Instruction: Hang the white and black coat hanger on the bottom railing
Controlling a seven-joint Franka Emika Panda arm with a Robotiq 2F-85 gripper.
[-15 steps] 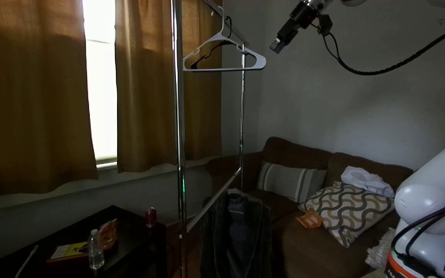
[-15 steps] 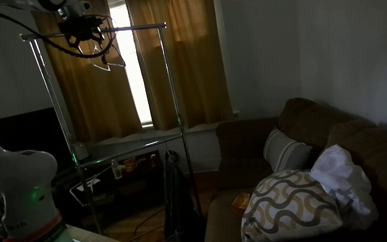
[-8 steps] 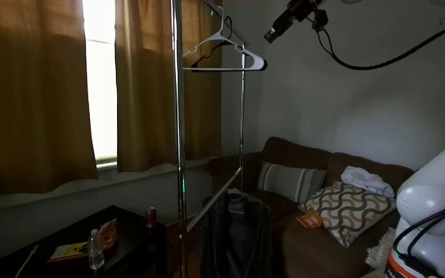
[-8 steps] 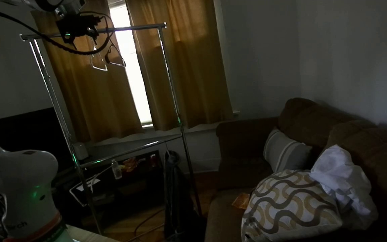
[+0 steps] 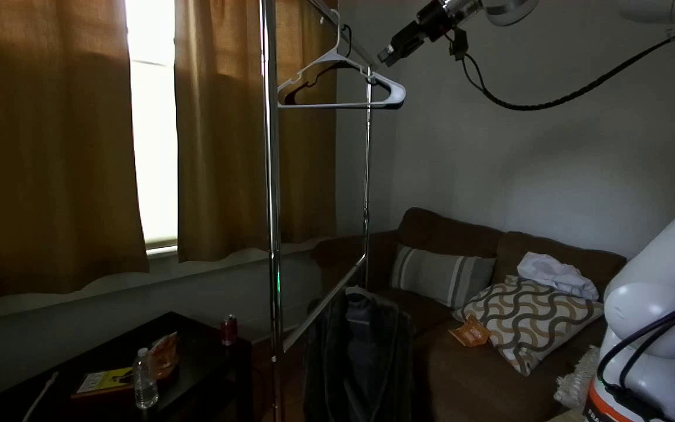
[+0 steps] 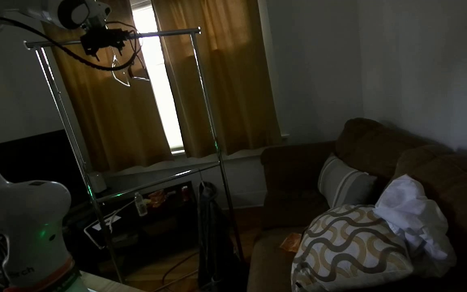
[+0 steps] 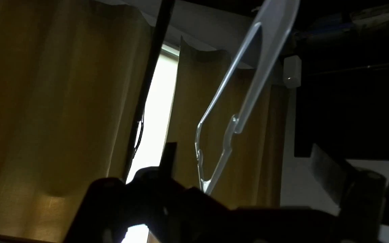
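The white coat hanger [image 5: 331,56] hangs by its hook from the rack's upper crossbar [image 5: 354,41]. It also shows in an exterior view [image 6: 115,63] and large in the wrist view [image 7: 271,44]. My gripper [image 5: 385,56] is open and empty, close to the hanger's near shoulder and a little above its lower bar. In the wrist view the fingers [image 7: 243,148] are wide apart, with the hanger's narrow end seen between them, nearer the left finger. The bottom railing [image 5: 327,300] runs low across the rack and also shows in an exterior view [image 6: 152,186].
A thin dark hanger [image 5: 314,84] hangs just behind the white one. A dark jacket [image 5: 361,357] hangs from the bottom railing. Rack posts [image 5: 273,193] flank the bars. A low table [image 6: 168,207] with a bottle and snacks stands behind; a brown sofa [image 6: 298,162] is beside.
My gripper has moved toward the rack and closer to the white hanger, after a small rise. Both hangers have swayed slightly. The gripper stays empty.
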